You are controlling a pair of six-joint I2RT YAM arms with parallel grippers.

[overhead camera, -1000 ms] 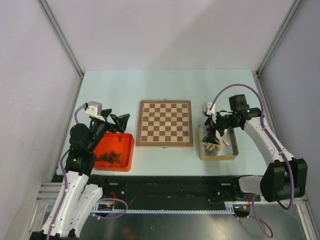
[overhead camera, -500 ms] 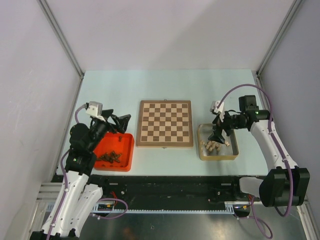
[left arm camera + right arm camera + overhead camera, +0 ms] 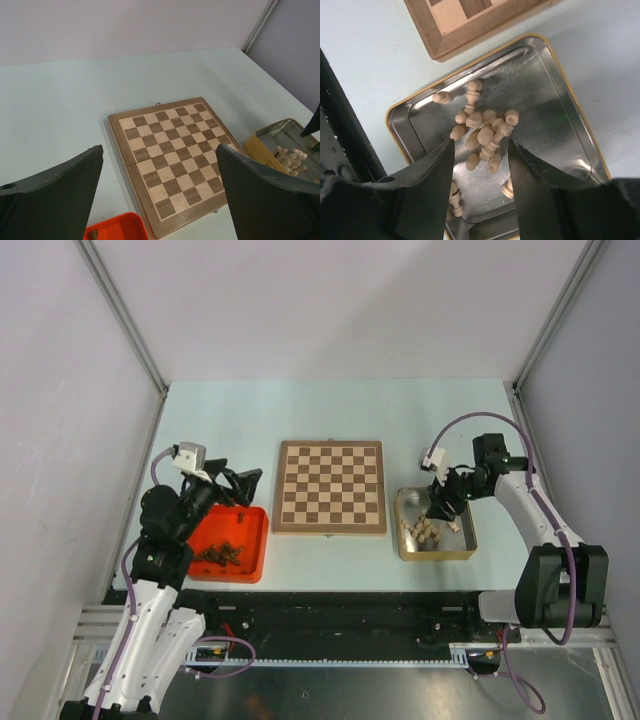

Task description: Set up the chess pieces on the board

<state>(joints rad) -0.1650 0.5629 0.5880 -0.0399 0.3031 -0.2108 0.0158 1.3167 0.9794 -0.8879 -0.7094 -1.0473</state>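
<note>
The board (image 3: 330,486) lies bare in the middle of the table, and it also fills the left wrist view as a board (image 3: 175,160) with no pieces on it. Pale beige chess pieces (image 3: 424,530) lie heaped in a gold tin (image 3: 437,556). My right gripper (image 3: 440,512) is lowered over that tin. In its wrist view the right gripper (image 3: 480,145) has its jaws partly closed, standing either side of the heap of chess pieces (image 3: 485,132), gripping none. My left gripper (image 3: 240,485) hovers wide open above the red tray's far edge, holding nothing.
A red tray (image 3: 262,540) left of the board holds several dark brown pieces (image 3: 220,554). The tin's rim (image 3: 395,130) sits close to the board's corner (image 3: 465,25). Metal frame posts stand at the table's back corners.
My right gripper has shifted right and dropped towards the tin, and its jaws have narrowed above the pale heap. The left arm has stayed still.
</note>
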